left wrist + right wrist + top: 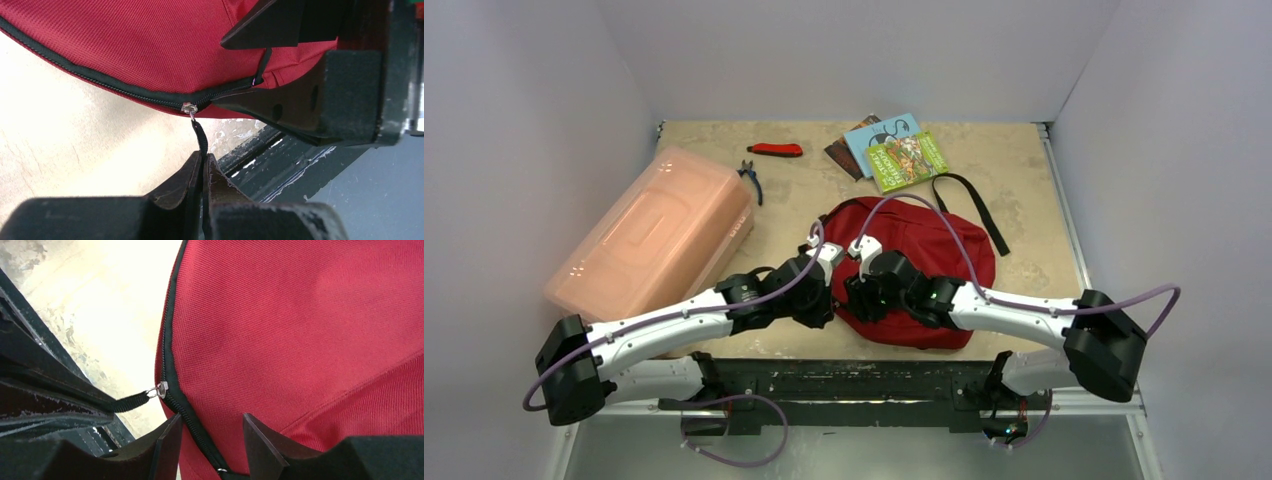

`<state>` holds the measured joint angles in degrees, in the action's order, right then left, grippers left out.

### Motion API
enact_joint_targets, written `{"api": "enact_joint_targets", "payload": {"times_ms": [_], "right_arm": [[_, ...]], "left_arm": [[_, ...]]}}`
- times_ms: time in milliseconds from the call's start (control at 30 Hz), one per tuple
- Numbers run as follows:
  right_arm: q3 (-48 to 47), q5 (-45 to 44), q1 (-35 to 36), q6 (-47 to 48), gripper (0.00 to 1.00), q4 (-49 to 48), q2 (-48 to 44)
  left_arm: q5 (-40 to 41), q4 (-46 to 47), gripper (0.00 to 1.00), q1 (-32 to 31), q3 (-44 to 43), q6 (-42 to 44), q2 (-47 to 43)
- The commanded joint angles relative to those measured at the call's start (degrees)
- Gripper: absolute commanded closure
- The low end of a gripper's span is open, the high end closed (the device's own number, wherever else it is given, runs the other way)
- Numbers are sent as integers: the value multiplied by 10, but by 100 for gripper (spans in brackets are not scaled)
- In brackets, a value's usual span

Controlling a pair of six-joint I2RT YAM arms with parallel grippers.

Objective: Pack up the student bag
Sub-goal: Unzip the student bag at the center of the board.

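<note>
The left end effector pinches the zipper pull; the right end effector stands open astride the zipper. The bag, on the bench before the arms, looks soft and light, so its fabric needs bracing. Only the top view shows the 3 books.

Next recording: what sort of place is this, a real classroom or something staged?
Probably a lab robot booth, staged: plain white walls box in a worn tabletop, a left arm and a right arm sit at its near edge, and a red backpack, books and a pink box lie as props.
</note>
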<state>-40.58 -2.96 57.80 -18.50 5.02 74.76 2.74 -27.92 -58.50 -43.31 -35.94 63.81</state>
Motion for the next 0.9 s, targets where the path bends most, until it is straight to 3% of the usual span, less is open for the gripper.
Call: {"api": "enact_joint_targets", "payload": {"times_ms": [0, 167, 267, 367, 400, 433, 567, 867], "right_arm": [[-1, 28, 3, 25, 48, -90, 11], [-2, 29, 6, 34, 46, -118, 34], [-8, 29, 11, 37, 51, -122, 52], [2, 29, 19, 26, 67, -131, 61], [10, 29, 21, 19, 79, -136, 61], [17, 27, 23, 11, 100, -144, 59], [50, 17, 27, -27, 100, -134, 34], [146, 26, 34, -124, 100, -84, -116]], "left_arm": [[-15, 18, 100, 2, -1, -6, -21], [-14, 18, 100, 2, -1, -10, -21], [-10, 19, 100, 2, 2, -14, -22], [3, 9, 100, 3, -1, -22, -22], [14, 6, 100, 3, -2, -27, -24], [31, 1, 100, 4, -1, -35, -25], [102, -42, 100, 49, -26, -58, -14], [103, -62, 100, 250, -177, 14, 129]]}}
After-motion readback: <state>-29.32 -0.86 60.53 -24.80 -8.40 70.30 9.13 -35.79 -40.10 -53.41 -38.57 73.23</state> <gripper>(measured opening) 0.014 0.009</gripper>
